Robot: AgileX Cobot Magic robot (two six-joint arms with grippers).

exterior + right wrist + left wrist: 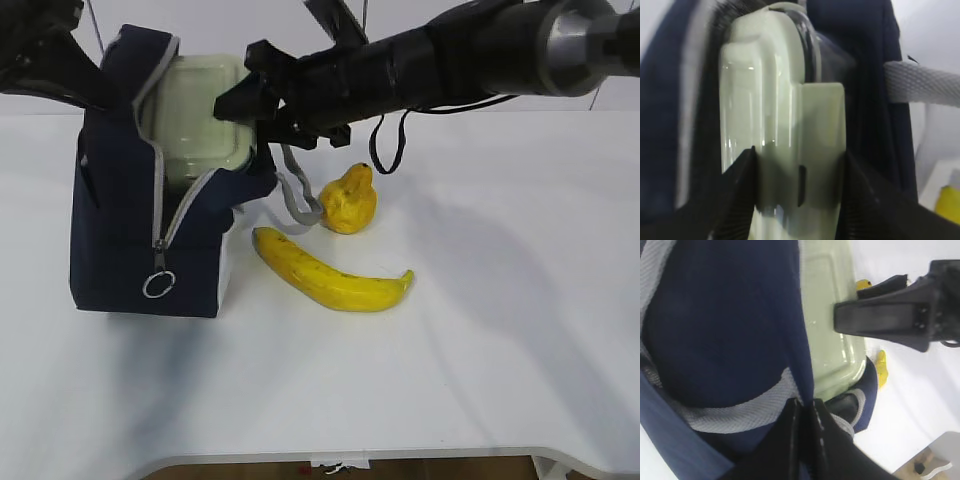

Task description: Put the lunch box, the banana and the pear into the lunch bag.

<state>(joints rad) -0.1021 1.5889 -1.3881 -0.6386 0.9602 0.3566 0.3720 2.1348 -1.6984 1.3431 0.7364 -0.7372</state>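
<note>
Two hands work at the one lunch bag [150, 215]. The right hand [797, 200] is closed on the lunch box [770, 115], one finger pressing each long side, as the right wrist view shows close up. It holds the box on edge, lid facing sideways, probably because the opening between the zipper halves is narrow and the box slides in better slim side first. In the exterior view the box sits partly inside the mouth of the bag, its upper part standing above the rim with the hand on it.

The left hand [805, 440] has its fingers shut together on the navy fabric at the bag's rim, next to the grey trim; judging by the gaping mouth, it pins that side back so the flap does not fold in the box's way. A grey loop handle [295, 195] hangs down the bag's right side.

On the white bench [480, 380] lie the two fruits not yet packed: one pear [349, 200] just right of the bag, near the loop handle, and one banana [330, 272] in front of it, near the bag's lower corner. One box, one banana and one pear: of three items, one is going in.
</note>
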